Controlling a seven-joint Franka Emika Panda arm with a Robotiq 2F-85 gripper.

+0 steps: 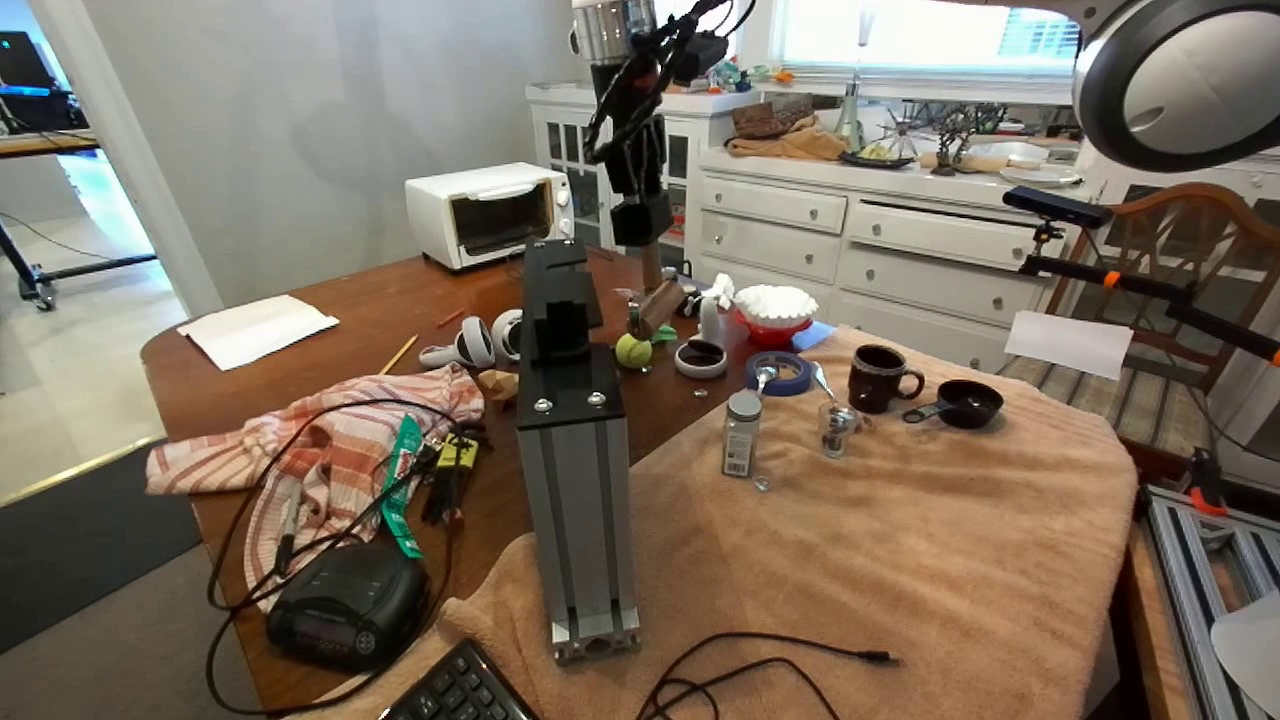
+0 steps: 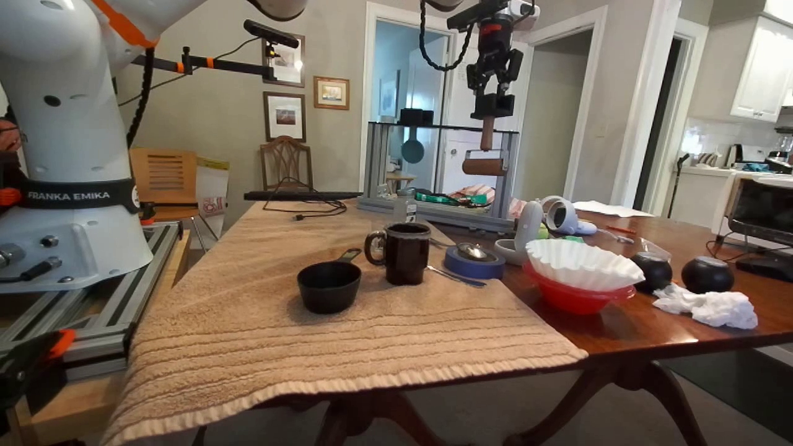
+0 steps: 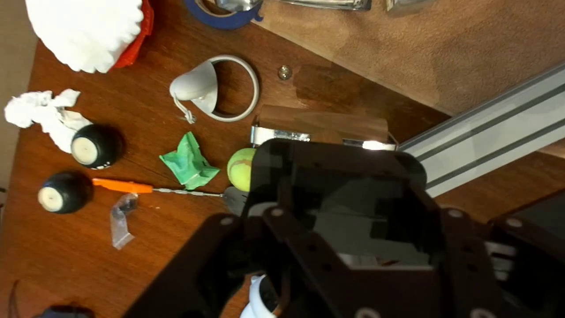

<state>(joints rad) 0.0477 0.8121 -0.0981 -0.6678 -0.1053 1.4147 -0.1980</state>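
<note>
My gripper (image 2: 492, 104) is shut on the black block at the top of a roller (image 2: 484, 166) with a wooden handle. The roller hangs in the air, handle up, its brown cylinder below; it also shows in an exterior view (image 1: 655, 305) and the wrist view (image 3: 324, 121). It is beside a metal frame stand (image 1: 575, 510) with a black top. A blue-green round tool (image 2: 412, 150) hangs from that stand by a similar black block. A tennis ball (image 3: 241, 169) and a white ring controller (image 3: 234, 88) lie on the table near the roller. The black block hides the handle in the wrist view.
A tan towel (image 2: 260, 334) carries a dark mug (image 2: 407, 257), a black measuring cup (image 2: 329, 286) and a grey-capped jar (image 1: 741, 435). Blue tape (image 2: 474, 265) and a red bowl (image 2: 576, 297) with paper filters stand near. A white toaster oven (image 1: 490, 215) is behind.
</note>
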